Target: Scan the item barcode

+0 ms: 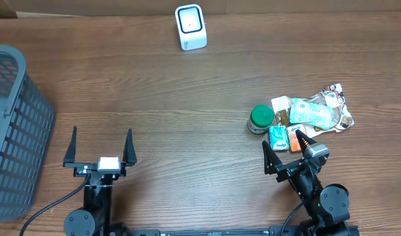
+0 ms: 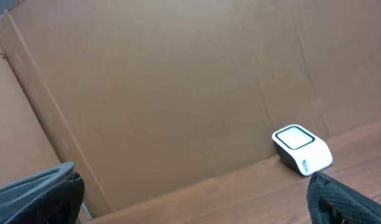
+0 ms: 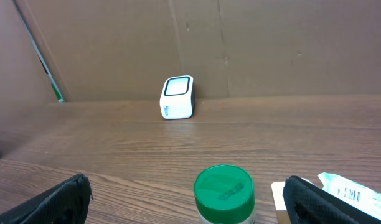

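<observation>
Overhead top-down; low wrist views toward scanner (image 1: pixel 190 27)

R gripper (image 3: pixel 187 182) jaws spread wide. Green-lid jar (image 3: pixel 223 190) just ahead, nearer R finger (image 3: pixel 330 202). Pale packet (image 3: pixel 357 188) beyond R finger. White scanner (image 3: pixel 178 98) far ahead, slightly left, against cardboard wall (image 3: pixel 271 50).

Wooden table (image 1: pixel 187 118): scanner (image 1: pixel 190 27), jar (image 1: pixel 261 118), packets (image 1: pixel 312 113), basket (image 1: pixel 10 131).

A brown wooden table (image 1: pixel 187 98) with visible grain fills the scene; plain cardboard panels (image 2: pixel 178 81) stand behind its far edge.
</observation>
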You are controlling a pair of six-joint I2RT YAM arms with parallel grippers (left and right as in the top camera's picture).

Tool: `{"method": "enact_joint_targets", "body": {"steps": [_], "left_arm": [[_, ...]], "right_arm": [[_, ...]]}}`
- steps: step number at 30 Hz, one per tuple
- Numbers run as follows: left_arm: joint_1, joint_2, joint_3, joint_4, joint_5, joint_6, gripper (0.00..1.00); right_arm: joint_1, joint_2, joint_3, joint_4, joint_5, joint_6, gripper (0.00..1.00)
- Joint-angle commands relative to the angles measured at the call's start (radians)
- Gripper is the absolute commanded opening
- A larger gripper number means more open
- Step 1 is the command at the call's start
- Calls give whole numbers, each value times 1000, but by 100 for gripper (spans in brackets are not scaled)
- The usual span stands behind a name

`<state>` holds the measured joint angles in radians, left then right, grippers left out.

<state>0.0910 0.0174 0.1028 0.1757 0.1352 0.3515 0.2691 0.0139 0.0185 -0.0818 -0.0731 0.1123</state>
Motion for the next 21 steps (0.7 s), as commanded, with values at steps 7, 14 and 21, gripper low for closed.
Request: {"method": "enact_joint_targets", "body": {"steps": [7,14,21], "left_arm": [[-7,-14,-98,47,78,15,99],[-6,-9,-98,-232,64,8,100],[-6,-9,-98,-234,64,8,100]], "right_arm": [[2,-11,-10,4,9,4,100],[2,-11,-10,4,9,3,100],[2,-11,-10,4,9,3,100]]}}
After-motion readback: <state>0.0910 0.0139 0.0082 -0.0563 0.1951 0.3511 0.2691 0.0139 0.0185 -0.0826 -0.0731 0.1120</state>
